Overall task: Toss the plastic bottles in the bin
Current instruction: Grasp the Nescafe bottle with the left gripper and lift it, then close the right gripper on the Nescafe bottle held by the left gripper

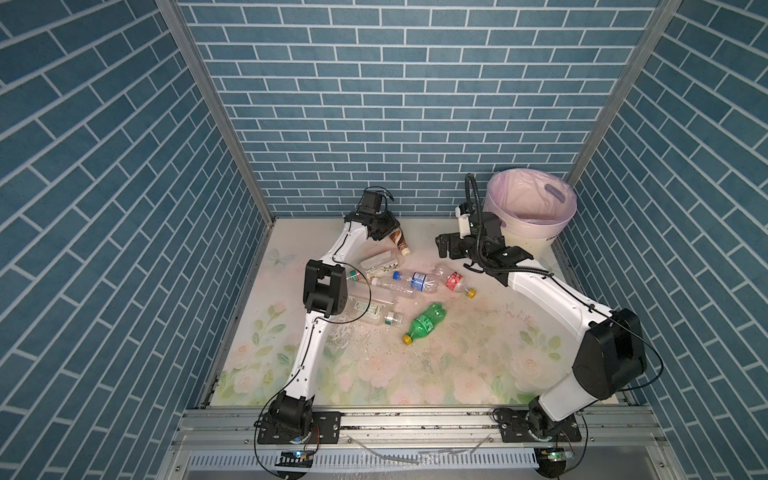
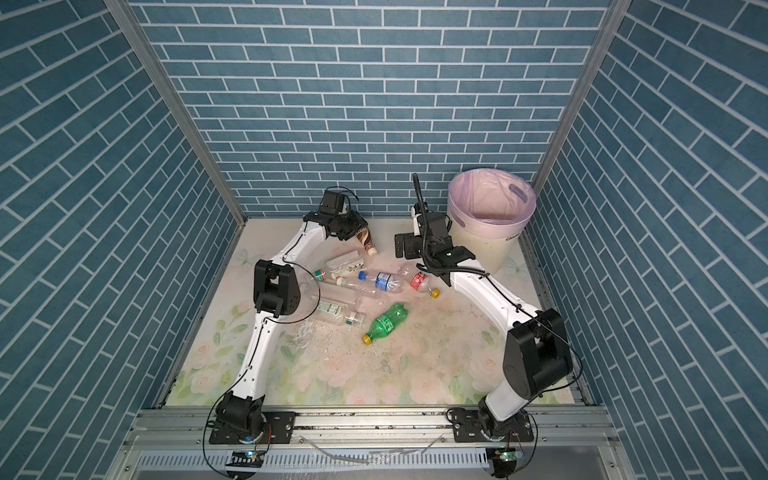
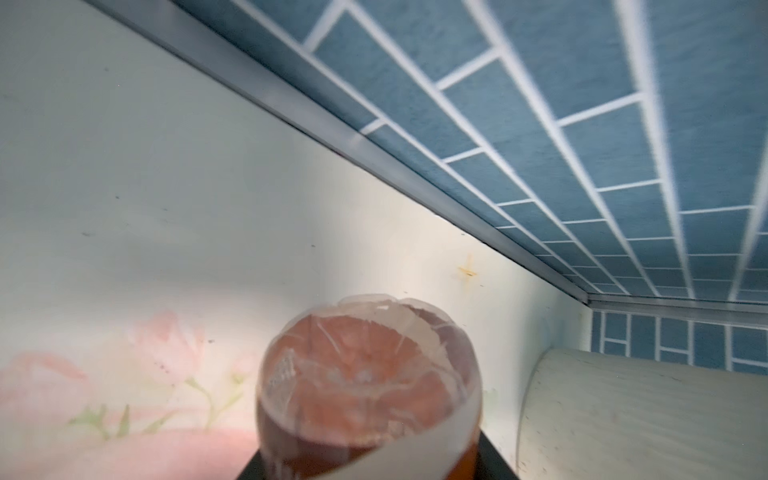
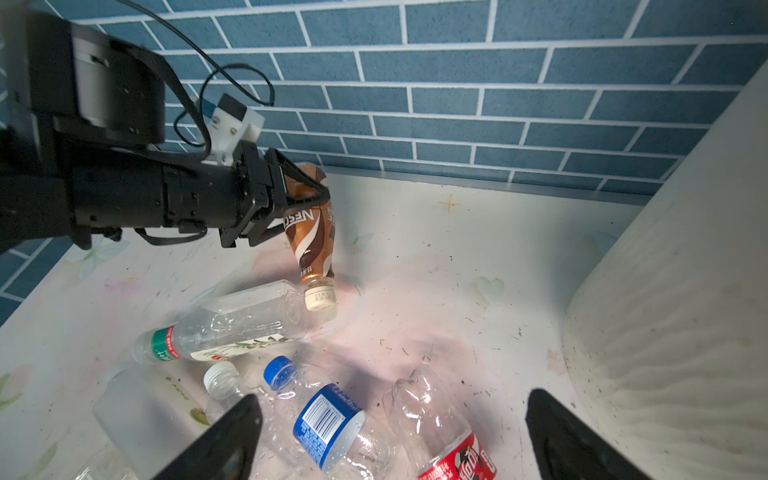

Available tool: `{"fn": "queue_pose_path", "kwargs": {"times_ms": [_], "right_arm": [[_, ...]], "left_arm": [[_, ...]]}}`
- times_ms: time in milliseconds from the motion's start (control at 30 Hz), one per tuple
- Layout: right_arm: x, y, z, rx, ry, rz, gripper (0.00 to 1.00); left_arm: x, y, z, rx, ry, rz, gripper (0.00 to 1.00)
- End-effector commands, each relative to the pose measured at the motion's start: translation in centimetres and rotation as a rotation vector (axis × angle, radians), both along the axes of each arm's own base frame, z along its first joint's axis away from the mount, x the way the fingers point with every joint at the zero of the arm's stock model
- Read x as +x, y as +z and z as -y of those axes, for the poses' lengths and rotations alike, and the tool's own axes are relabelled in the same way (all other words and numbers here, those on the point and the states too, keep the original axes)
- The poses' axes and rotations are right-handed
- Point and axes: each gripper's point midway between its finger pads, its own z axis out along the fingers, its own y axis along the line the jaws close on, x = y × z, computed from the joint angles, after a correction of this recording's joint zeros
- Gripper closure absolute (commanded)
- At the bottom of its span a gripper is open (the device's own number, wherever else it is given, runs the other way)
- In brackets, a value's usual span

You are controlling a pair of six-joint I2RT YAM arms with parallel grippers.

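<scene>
My left gripper (image 1: 384,230) (image 4: 309,195) is shut on the base end of a brown plastic bottle (image 1: 397,240) (image 2: 365,238) (image 4: 312,239), which hangs cap down near the back wall; the left wrist view shows its base (image 3: 365,382). My right gripper (image 1: 443,246) (image 2: 401,246) (image 4: 395,411) is open above a blue-labelled bottle (image 1: 417,280) (image 4: 326,419) and a red-labelled bottle (image 1: 455,281) (image 4: 440,432). A green bottle (image 1: 426,322) lies mid-table. The cream bin (image 1: 536,239) (image 2: 486,247) stands in the back right corner with a pink liner.
More clear bottles lie near the left arm's elbow: one with a green label band (image 4: 224,326) and one with a white cap (image 1: 376,313). Brick-patterned walls close the back and both sides. The bin's wall (image 4: 685,291) stands close beside my right gripper.
</scene>
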Motion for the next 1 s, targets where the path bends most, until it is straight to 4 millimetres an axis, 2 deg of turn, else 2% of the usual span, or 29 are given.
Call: {"fn": "queue_pose_path", "kwargs": {"times_ms": [0, 233, 400, 533, 667, 967], "right_arm": [[-1.1, 1.5, -0.2, 0.074, 0.015, 0.003, 0.01], [-1.3, 4.2, -1.0, 0.127, 0.053, 0.026, 0.01], [-1.3, 6.5, -1.6, 0.184, 0.07, 0.048, 0.01], [-1.9, 8.4, -2.3, 0.262, 0.107, 0.061, 0.02], [-2.5, 9.8, -2.7, 0.323, 0.128, 0.067, 0.02], [-2.5, 9.7, -3.4, 0.374, 0.135, 0.036, 0.05]], "left_arm": [[-1.3, 8.9, 1.7, -0.029, -0.074, 0.158, 0.44], [-5.7, 17.3, 4.0, -0.013, -0.189, 0.292, 0.42], [-9.1, 21.1, 5.7, -0.023, -0.251, 0.361, 0.42], [-11.0, 22.1, 6.6, -0.005, -0.277, 0.39, 0.42], [-11.5, 22.0, 6.8, -0.004, -0.291, 0.379, 0.42], [-12.7, 23.3, 7.8, -0.057, -0.301, 0.396, 0.42]]}}
